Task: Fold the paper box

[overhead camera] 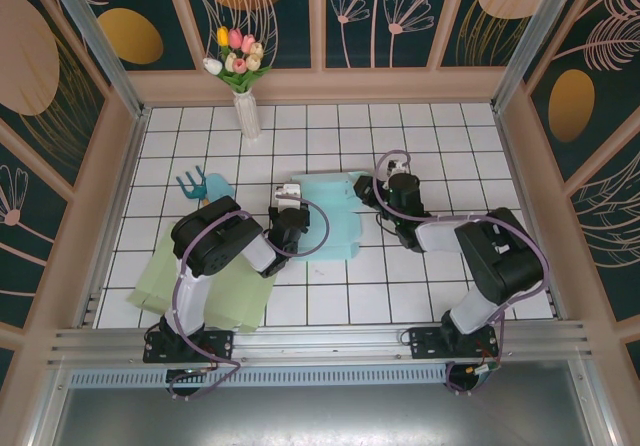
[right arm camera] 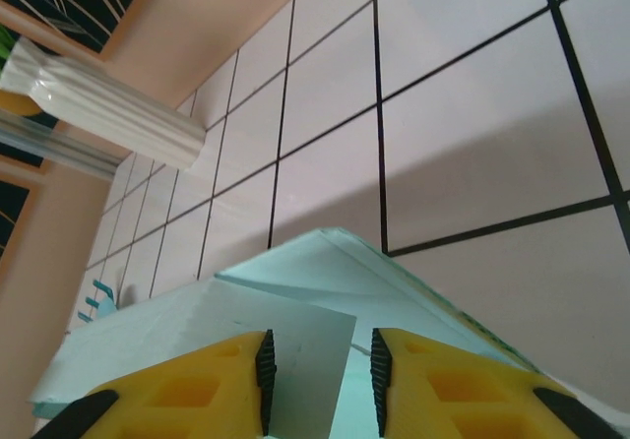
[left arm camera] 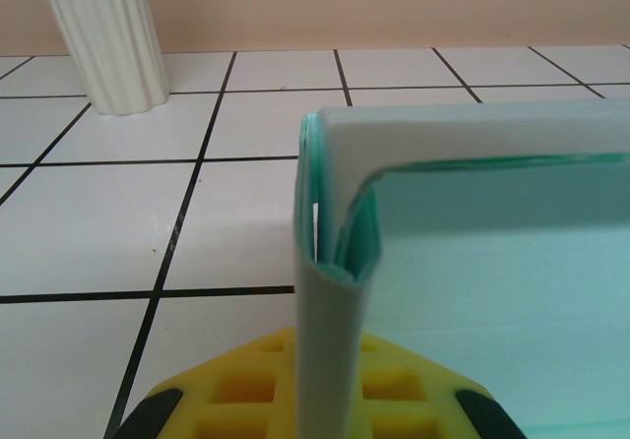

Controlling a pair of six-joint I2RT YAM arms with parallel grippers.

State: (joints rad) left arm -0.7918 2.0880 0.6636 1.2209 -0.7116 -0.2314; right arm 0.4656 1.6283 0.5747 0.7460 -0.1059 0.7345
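Observation:
The teal paper box (overhead camera: pixel 330 221) lies partly folded on the white tiled table, between the two arms. My left gripper (overhead camera: pixel 290 209) sits at its left edge. In the left wrist view that gripper (left arm camera: pixel 330 405) is shut on an upright folded flap (left arm camera: pixel 335 311) of the box, which rises between the yellow fingers (left arm camera: pixel 236 390). My right gripper (overhead camera: pixel 372 194) is at the box's right edge. In the right wrist view its jaws (right arm camera: pixel 322 370) stand apart around a pale flap (right arm camera: pixel 300 355); the flap lies against the left pad, with a gap to the right pad.
A white ribbed vase (overhead camera: pixel 246 114) with tulips stands at the back and shows in the wrist views (left arm camera: pixel 103 35) (right arm camera: pixel 108 114). Light green sheets (overhead camera: pixel 205 286) lie at the front left under the left arm. A small blue piece (overhead camera: pixel 192 184) sits left of the box.

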